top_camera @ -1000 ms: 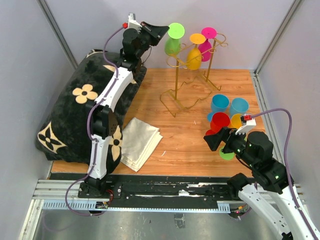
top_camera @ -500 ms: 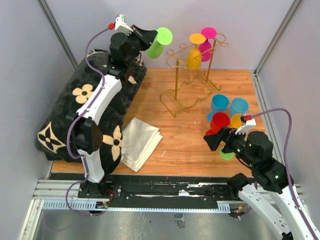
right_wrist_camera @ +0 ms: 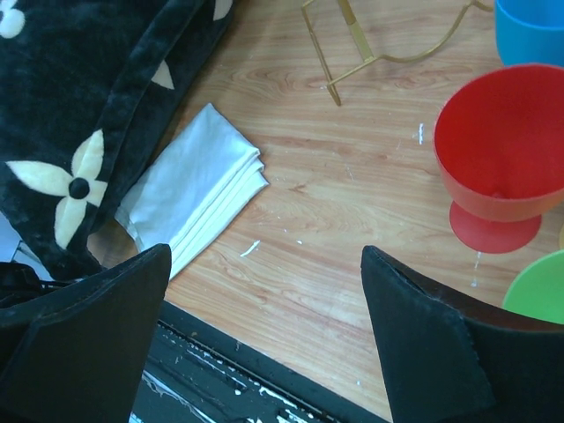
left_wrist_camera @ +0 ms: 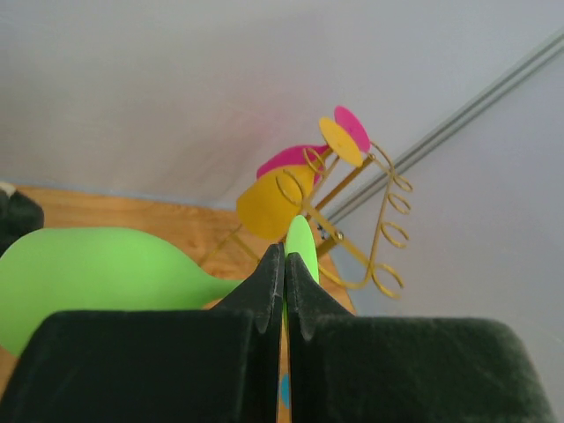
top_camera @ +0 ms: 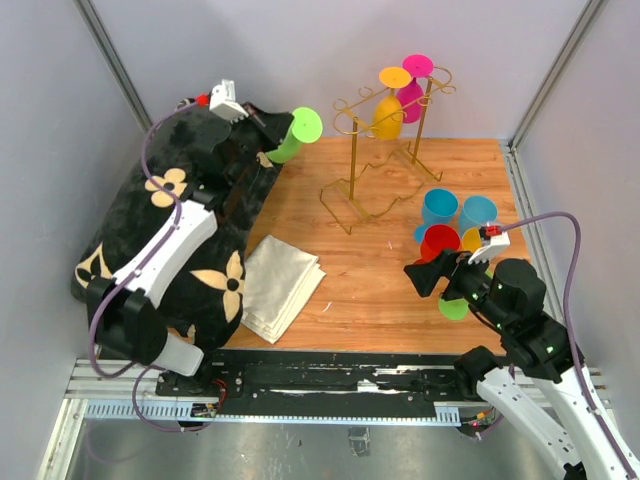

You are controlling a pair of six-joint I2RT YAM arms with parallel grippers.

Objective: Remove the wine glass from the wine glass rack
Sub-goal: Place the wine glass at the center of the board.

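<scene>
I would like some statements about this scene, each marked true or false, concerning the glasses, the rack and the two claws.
1. The left claw is shut on the stem of the green wine glass. True.
2. The green wine glass hangs on the wine glass rack. False: it is off the rack, held to the left of it.
3. A yellow glass and a pink glass hang on the rack. True.
4. The right claw grips the red glass. False: it is open and holds nothing.
5. The folded cloth lies on the cushion. False: it lies on the table, beside the cushion.
</scene>
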